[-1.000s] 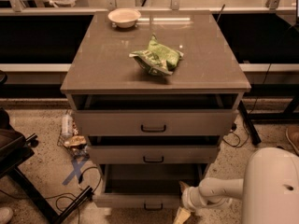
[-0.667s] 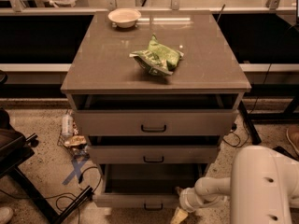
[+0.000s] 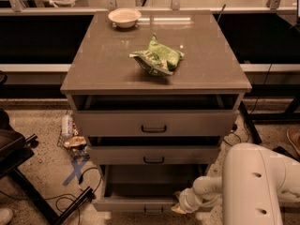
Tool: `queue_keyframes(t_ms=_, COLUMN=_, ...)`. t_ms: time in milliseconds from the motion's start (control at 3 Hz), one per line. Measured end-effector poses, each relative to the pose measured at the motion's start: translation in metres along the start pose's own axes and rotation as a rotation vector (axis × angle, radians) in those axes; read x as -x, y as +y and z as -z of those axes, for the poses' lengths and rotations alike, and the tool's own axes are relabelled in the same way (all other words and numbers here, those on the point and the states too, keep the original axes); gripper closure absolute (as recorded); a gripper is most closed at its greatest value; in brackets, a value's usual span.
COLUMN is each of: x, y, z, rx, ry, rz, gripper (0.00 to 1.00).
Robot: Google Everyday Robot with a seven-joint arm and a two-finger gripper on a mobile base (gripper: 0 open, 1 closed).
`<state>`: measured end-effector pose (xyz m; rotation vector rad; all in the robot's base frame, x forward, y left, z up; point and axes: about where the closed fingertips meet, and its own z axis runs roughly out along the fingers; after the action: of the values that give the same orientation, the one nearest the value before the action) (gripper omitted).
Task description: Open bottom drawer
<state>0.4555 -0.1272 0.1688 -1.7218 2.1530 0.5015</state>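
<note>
Grey-beige cabinet (image 3: 112, 74) fills the centre of the camera view, with three drawers stacked in it, all pulled out to some degree. Top drawer (image 3: 197, 123) is the tallest and widest; it is open a little and its inside is too dark to read. Middle drawer (image 3: 187, 154) sits under it, also open a little, and only a dark slot shows above its front. The bottom drawer (image 3: 126, 204) is at floor level at the lower edge of the view. It has the slimmest front and is out the furthest of the three. Its inside shows plain grey floor and walls.

White arm (image 3: 255, 186) comes in from the lower right, with its forearm reaching left toward the cabinet. The gripper (image 3: 178, 208) is at the front of the bottom drawer, at the panel's upper edge and just right of the black bar handle (image 3: 153, 211). It is partly open and closing; cannot tell whether it has hold of anything. It looks to be against the panel.

On the cabinet top, a crumpled green bag (image 3: 157, 57) lies near the middle and a small white bowl (image 3: 124, 17) sits at the back left, well apart from it.

On the floor left of the cabinet are a black stand leg (image 3: 28, 196), loose black cable (image 3: 70, 201), a blue tape cross (image 3: 75, 170) and a bottle (image 3: 67, 124) with some litter beside the cabinet's side.
</note>
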Motion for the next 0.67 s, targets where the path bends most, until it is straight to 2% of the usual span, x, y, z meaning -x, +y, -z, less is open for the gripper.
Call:
queue_keyframes(t_ms=333, x=0.0, y=0.0, z=0.0, rx=0.0, ry=0.0, rz=0.0, gripper=0.93)
queue_keyframes(t_ms=667, x=-0.019, y=0.022, z=0.017, rx=0.041, ry=0.054, rz=-0.043, gripper=1.0)
